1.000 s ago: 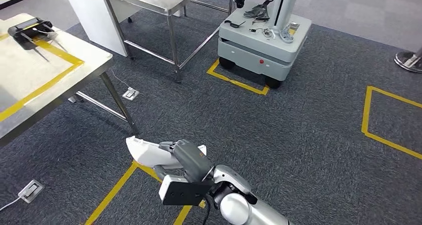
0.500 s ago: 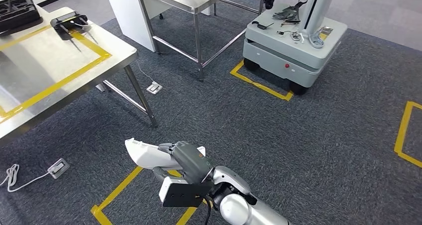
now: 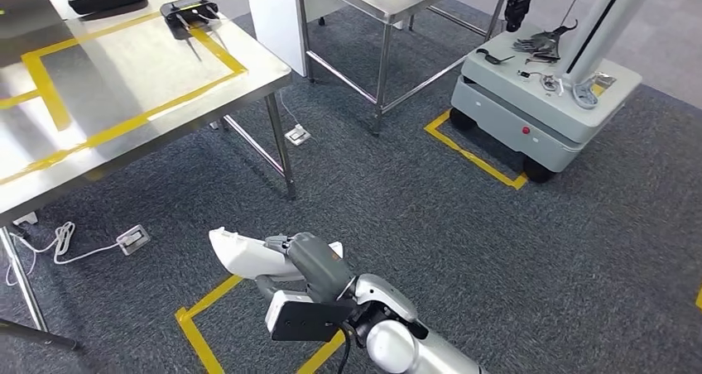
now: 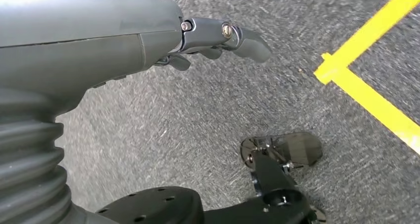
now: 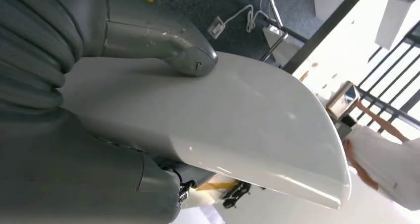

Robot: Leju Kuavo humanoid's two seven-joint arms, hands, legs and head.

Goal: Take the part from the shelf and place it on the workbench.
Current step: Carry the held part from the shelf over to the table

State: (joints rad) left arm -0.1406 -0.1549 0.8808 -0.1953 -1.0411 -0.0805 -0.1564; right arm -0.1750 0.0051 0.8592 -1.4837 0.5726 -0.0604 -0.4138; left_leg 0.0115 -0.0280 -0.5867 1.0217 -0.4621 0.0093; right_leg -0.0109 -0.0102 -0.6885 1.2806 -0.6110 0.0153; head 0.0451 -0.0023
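The right hand (image 3: 310, 262) grips the white part (image 3: 244, 254), thumb beneath it and fingers (image 5: 163, 169) wrapped over its top, holding it over the grey carpet floor (image 3: 463, 217), well apart from the steel counter (image 3: 124, 84) with yellow tape. The left hand (image 4: 148, 40) hangs above the carpet, its fingers (image 4: 233, 35) loosely extended and holding nothing.

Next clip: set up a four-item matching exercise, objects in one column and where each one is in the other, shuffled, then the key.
1. white part
2. black tray
3. floor socket
4. left hand

A. on the carpet beside the steel workbench leg
B. held in the right hand
C. hanging over the carpet, holding nothing
D. on the workbench top, at the yellow tape

Pairs: 1-B, 2-D, 3-A, 4-C
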